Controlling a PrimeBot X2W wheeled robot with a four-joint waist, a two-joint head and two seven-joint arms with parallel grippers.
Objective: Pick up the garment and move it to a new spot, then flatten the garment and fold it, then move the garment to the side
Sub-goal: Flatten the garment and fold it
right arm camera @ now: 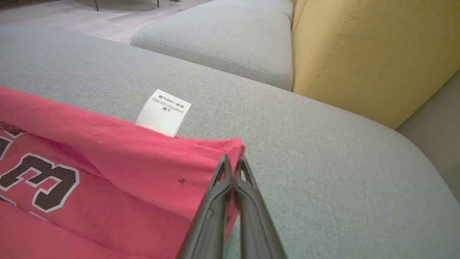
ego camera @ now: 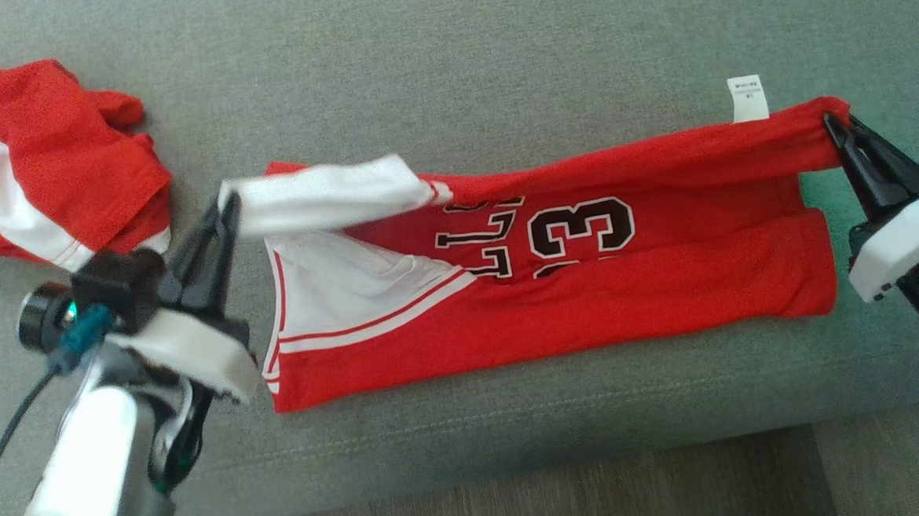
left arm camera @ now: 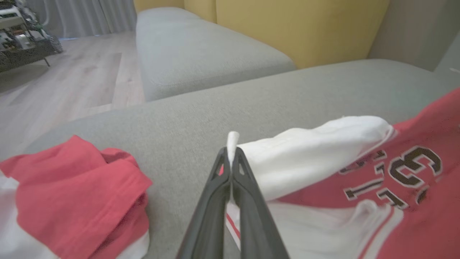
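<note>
Both left fingers and right fingers tight on ends of the jersey

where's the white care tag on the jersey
In the head view the care tag pokes out of the far edge of the jersey on the robot's right, lying on the grey sofa just left of the right gripper.

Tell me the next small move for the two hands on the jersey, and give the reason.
Probably draw both hands toward the robot together, laying the held far edge over the near half. The left hand is shut on a white corner of the jersey and the right hand on its red corner, the edge stretched between them, while the rest lies flat on the sofa cushion.
</note>
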